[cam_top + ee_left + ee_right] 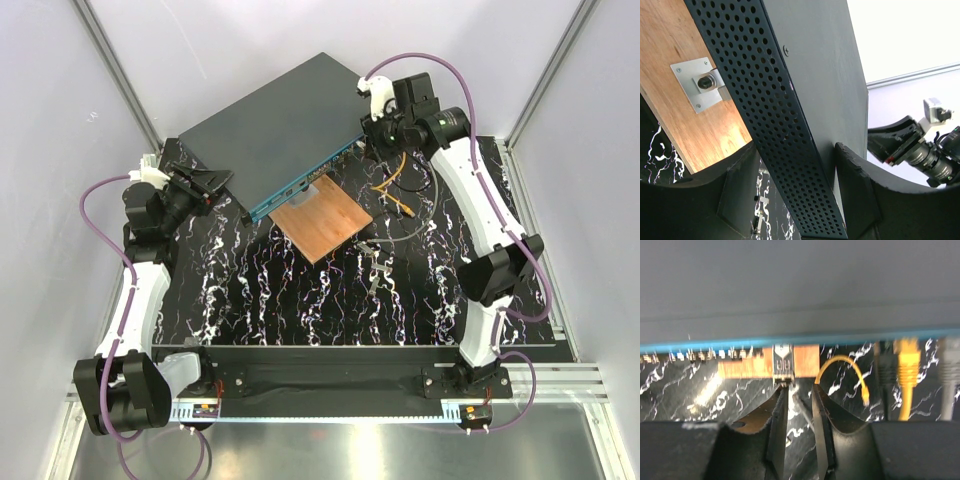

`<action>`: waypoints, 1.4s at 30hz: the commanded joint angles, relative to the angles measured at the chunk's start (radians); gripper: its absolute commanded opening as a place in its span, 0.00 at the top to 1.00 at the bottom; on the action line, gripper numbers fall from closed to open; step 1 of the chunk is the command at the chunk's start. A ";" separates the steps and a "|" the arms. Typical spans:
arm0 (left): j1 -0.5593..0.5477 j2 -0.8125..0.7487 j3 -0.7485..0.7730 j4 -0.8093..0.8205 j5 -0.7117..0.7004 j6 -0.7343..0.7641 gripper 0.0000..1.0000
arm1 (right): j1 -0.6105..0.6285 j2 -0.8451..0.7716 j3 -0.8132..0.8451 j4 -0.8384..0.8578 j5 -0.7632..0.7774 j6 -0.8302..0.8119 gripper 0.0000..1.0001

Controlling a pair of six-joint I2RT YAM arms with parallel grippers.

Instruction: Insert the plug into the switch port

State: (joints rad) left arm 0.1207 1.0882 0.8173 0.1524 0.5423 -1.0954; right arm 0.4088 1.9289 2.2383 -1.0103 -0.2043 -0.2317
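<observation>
From above, a black mat with white marbling (300, 300) covers the table, closed in by white walls (250, 40) on an aluminium frame (120, 80). The metal box (280, 125) lies askew at the far side, its teal front face (300, 183) turned toward the arms, with a copper-brown plate (322, 222) just before it. The left gripper (222, 182) meets the box's left side and the right gripper (372, 140) sits at the right end of the teal face. A yellow cable (392, 185) curls on the mat nearby, ending in a free yellow plug (408, 211). In the left wrist view, the box's perforated side (780, 125) runs between the black fingers (735, 200), which press it from either side, clamping the box. The plate shows at left with a silver bracket (697, 85). In the right wrist view, the switch ports (690, 356) are small square sockets in a row under the teal edge, just beyond the fingertips (775, 435). The jaws stand a narrow gap apart, with the mat showing through and a thin grey line crossing the gap. Right of the jaws, yellow (907, 365), black (885, 367) and grey (950, 365) connectors sit in ports, and the free yellow plug lies loose on the mat, apart from both fingers.
</observation>
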 commanded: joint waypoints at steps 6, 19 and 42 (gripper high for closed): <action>-0.043 -0.001 0.029 0.067 0.067 0.057 0.56 | 0.010 0.068 0.129 0.044 -0.056 0.031 0.67; -0.043 -0.005 0.011 0.067 0.068 0.057 0.56 | 0.028 0.125 0.218 0.053 -0.049 0.046 0.70; -0.058 0.013 0.026 0.018 0.064 0.112 0.58 | 0.067 0.237 0.370 0.162 -0.006 0.065 0.90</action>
State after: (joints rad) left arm 0.1181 1.0882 0.8177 0.1482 0.5415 -1.0843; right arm 0.4404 2.1445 2.5652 -1.1576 -0.1986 -0.1970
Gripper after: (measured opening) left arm 0.612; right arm 0.115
